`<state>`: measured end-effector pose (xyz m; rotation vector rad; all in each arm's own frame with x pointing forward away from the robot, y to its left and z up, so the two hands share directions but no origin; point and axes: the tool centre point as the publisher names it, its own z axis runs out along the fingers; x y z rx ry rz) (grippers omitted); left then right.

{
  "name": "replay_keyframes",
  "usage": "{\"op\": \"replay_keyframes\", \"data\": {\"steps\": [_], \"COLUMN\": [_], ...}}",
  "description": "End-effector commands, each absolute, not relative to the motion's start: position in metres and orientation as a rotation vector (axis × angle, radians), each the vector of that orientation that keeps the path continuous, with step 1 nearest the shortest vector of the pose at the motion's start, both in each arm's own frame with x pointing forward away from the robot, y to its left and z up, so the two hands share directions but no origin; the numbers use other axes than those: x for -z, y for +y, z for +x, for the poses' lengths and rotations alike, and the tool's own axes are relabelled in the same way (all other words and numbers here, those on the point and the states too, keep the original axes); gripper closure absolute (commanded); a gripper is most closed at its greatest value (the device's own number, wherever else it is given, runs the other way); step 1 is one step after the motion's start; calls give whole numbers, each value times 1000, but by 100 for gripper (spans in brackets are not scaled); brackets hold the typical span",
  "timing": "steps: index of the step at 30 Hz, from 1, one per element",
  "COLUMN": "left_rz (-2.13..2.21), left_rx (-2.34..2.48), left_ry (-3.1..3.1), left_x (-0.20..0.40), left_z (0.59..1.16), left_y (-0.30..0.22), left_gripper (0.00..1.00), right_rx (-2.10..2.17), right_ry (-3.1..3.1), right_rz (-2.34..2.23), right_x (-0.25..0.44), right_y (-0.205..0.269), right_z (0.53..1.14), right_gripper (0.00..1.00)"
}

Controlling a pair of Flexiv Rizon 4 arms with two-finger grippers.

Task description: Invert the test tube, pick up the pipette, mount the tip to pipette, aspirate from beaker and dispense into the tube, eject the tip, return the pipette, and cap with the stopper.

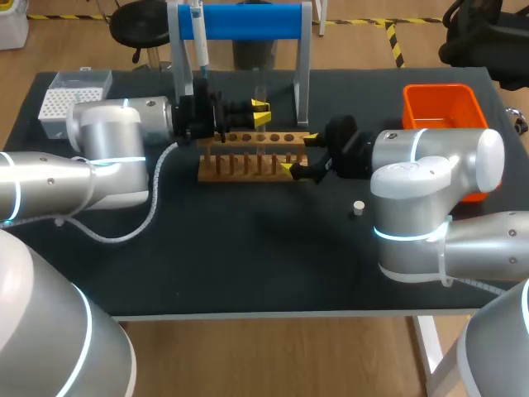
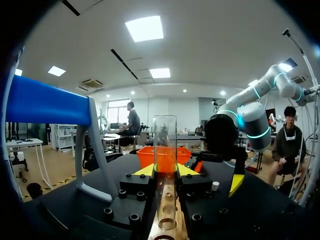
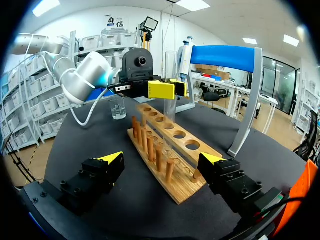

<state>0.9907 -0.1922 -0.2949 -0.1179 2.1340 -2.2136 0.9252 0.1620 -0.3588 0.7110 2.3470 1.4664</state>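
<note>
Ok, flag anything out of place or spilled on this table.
Nothing stands out. The tube stands upright in the left hand at the rack, the stopper sits alone on the table, and no spill shows.

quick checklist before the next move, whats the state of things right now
1. Left gripper shut on the test tube: ok, a yellow fingertip on each side.
2. Test tube upright: ok.
3. Tube's lower end seated in a hole of the wooden rack: cannot tell.
4. Right gripper open and holding nothing: ok; it sits at the rack's end.
5. Pipette hanging on the stand: ok.
6. Stopper on the table, apart from the rack: ok.
</note>
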Motion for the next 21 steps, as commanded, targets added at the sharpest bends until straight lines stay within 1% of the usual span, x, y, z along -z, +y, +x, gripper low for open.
{"op": "replay_keyframes", "data": {"steps": [1, 10, 11, 12, 13, 21], "left_rz": [-117, -125, -134, -142, -142, -153], "left_rx": [2221, 2226, 2228, 2231, 2231, 2191], "left_ry": [2124, 2130, 2133, 2138, 2137, 2171], "left_x": [300, 302, 302, 302, 302, 291], "left_z": [991, 990, 990, 990, 990, 983], "left_y": [-193, -194, -194, -194, -194, -188], "left_gripper": [100, 100, 75, 26, 0, 0], "right_rx": [-1468, -1468, -1468, -1468, -1468, -1468], "right_ry": [2345, 2345, 2345, 2345, 2345, 2345], "right_rz": [710, 710, 710, 710, 710, 710], "right_x": [359, 359, 359, 359, 359, 359], "right_y": [162, 162, 162, 162, 162, 162], "right_z": [925, 925, 925, 925, 925, 925], "right_gripper": [0, 0, 0, 0, 0, 0]}}
